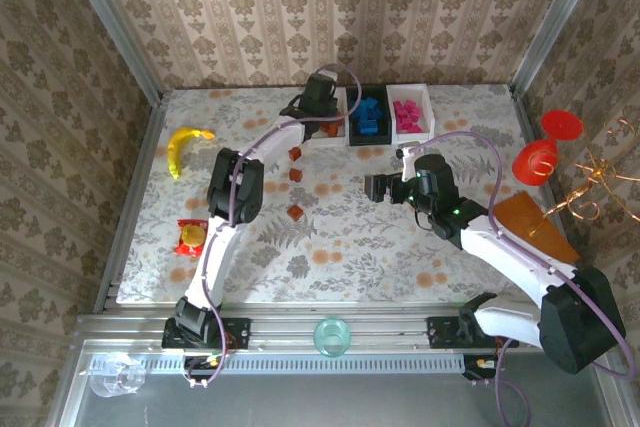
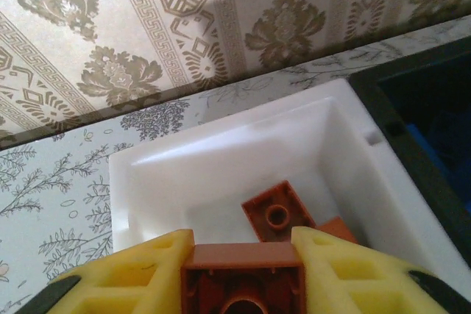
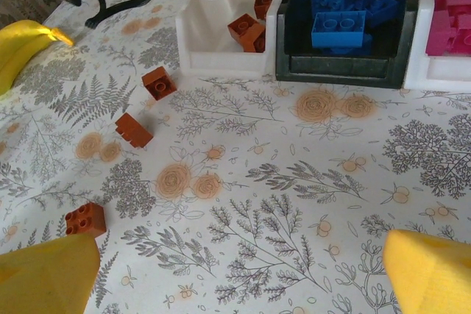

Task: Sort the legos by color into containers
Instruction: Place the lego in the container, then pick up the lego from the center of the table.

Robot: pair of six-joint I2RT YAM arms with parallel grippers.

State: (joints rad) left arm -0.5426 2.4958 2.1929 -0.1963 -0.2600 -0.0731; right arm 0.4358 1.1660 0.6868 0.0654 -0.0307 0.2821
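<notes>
The left end effector (image 2: 243, 254) is clenched on a small reddish-brown plastic brick (image 2: 243, 284). A yellow finger presses on each side of it. It hangs right over the white square plastic tray (image 2: 221, 159) at the left end of the row. More brown bricks (image 2: 278, 212) lie inside that tray.

Next to it sits the black square tray (image 3: 335, 71), full of blue bricks (image 3: 338, 23). After that comes the second white tray (image 3: 434, 75), with pink bricks (image 3: 449, 20) in it. The three trays stand close side by side at the far edge of the flowery bench (image 3: 294, 182).

The right end effector (image 3: 243, 262) is wide open and holds nothing. It hovers above the bench, near the trays.

Three loose brown bricks (image 3: 134, 129) lie on the bench in front of the first white tray. A yellow banana (image 1: 185, 147) lies well off to the left.
</notes>
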